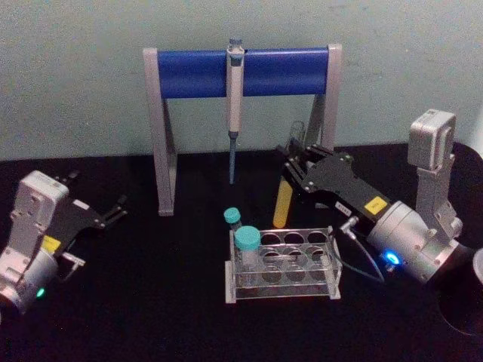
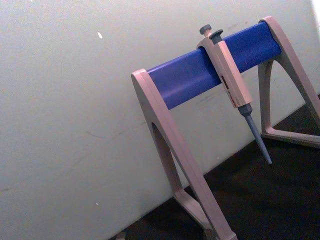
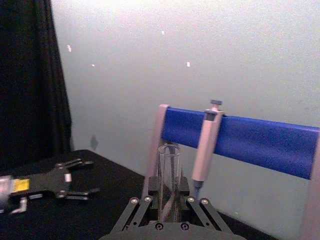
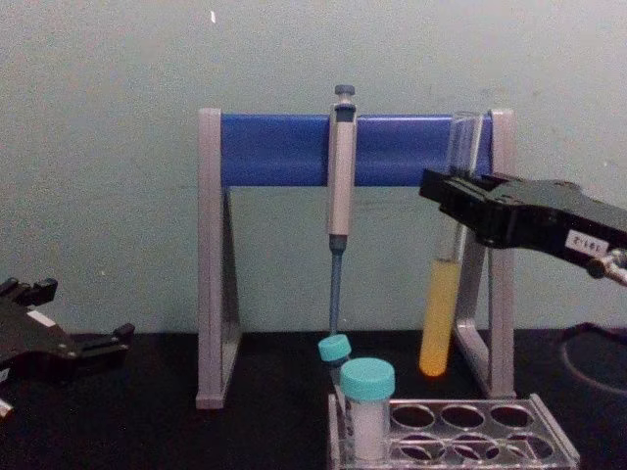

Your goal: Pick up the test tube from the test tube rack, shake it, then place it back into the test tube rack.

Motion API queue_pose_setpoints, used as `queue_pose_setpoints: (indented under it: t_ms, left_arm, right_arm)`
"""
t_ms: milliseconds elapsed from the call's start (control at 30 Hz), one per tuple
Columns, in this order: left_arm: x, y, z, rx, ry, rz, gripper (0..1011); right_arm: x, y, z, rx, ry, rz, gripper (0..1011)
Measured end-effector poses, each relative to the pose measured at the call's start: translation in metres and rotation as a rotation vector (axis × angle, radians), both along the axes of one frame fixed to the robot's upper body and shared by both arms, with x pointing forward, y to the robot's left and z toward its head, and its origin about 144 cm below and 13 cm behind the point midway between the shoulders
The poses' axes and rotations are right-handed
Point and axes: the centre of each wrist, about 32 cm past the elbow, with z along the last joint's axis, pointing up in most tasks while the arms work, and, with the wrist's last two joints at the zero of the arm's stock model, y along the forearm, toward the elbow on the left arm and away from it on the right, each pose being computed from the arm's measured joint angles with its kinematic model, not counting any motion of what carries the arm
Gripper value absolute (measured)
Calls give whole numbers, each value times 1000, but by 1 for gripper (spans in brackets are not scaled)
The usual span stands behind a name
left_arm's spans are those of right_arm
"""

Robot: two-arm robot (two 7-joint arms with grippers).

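The right gripper (image 4: 454,203) was clamped on the test tube (image 4: 440,318), held nearly upright above and just behind the rack (image 4: 552,447). Shaking was best done gently, sideways, the open mouth kept uppermost. The left gripper (image 1: 100,190) was parked left, jaws spread.

1. One test tube (image 1: 282,204) is counted, of clear glass with yellow liquid in it.
2. One test tube rack (image 1: 287,286) is counted; its round holes are eight, in two rows of four.
3. Two short white vials with teal screw caps are counted: the nearer vial (image 1: 247,253) and the farther vial (image 1: 232,219).
4. One grey-and-blue pipette (image 1: 235,90) is counted.
5. One stand (image 1: 333,83) is counted, built of two grey legs (image 1: 162,151) and one blue crossbar (image 1: 189,73).
6. Two grippers are counted: the left gripper (image 1: 98,190) and the right gripper (image 1: 293,162).
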Motion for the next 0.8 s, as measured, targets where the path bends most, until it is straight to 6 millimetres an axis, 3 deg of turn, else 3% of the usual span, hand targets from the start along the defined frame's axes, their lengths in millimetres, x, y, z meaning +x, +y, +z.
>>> queue_pose_setpoints:
  t_ms: [800]
  left_arm:
    - [0, 0, 0, 0, 0, 0, 1001]
  right_arm:
    - [2, -9, 3, -6, -2, -59, 224]
